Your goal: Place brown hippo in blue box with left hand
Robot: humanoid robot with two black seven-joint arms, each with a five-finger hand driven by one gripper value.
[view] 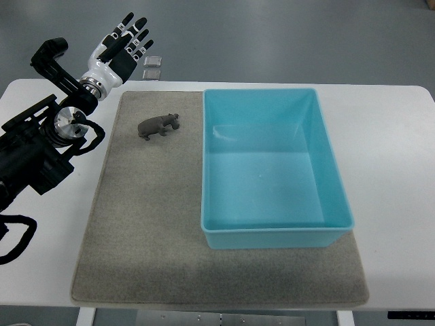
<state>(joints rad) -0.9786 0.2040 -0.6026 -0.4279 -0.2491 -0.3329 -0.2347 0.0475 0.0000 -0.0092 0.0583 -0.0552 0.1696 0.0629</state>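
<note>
Brown hippo (pixel 159 126) below open fingers (pixel 129 34).

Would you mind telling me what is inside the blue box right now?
Nothing is inside the blue box; its bare floor is visible throughout. The brown hippo lies outside it on the grey mat, and the left hand is open beyond the mat's corner.

top view | steep downward look from robot's side | table (pixel 394 136) cut off at left and right | only one camera
</note>
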